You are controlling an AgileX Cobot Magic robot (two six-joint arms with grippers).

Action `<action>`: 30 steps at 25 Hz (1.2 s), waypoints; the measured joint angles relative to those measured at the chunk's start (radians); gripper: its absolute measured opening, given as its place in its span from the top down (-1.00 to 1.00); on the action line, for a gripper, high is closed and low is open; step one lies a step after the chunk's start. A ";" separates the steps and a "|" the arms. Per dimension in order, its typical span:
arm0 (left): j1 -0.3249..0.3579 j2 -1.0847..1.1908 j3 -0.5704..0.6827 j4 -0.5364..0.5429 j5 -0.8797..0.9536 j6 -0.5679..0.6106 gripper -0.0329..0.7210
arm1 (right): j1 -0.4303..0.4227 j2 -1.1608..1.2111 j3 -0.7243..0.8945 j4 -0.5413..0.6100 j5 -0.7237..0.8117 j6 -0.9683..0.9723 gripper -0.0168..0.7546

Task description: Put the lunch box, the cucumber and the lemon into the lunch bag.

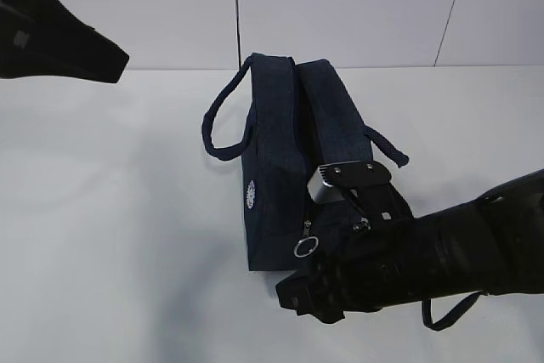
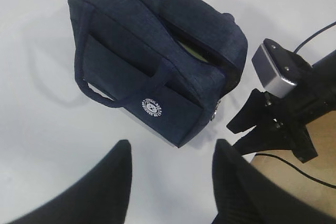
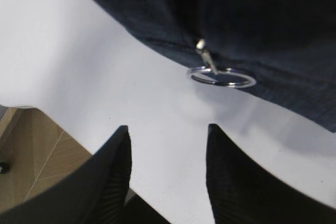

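The dark navy lunch bag (image 1: 276, 155) stands in the middle of the white table, with its white logo (image 2: 152, 107) on the side facing my left wrist camera. Its top gapes a little, and a sliver of something pale green (image 2: 190, 51) shows inside; I cannot tell what it is. The lunch box, the cucumber and the lemon are otherwise hidden. My right gripper (image 3: 168, 129) is open and empty, just short of the silver ring pull (image 3: 221, 77) at the bag's near end. My left gripper (image 2: 172, 148) is open above bare table, apart from the bag.
The left arm (image 1: 59, 36) hangs high at the far left. The right arm (image 1: 442, 252) lies across the table's front right, a black cable looping under it. The table edge and brown floor (image 3: 47, 150) are close behind the right gripper.
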 joint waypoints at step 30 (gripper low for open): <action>0.000 0.000 0.000 0.000 0.004 0.000 0.01 | 0.000 0.056 -0.123 0.056 -0.171 0.124 0.14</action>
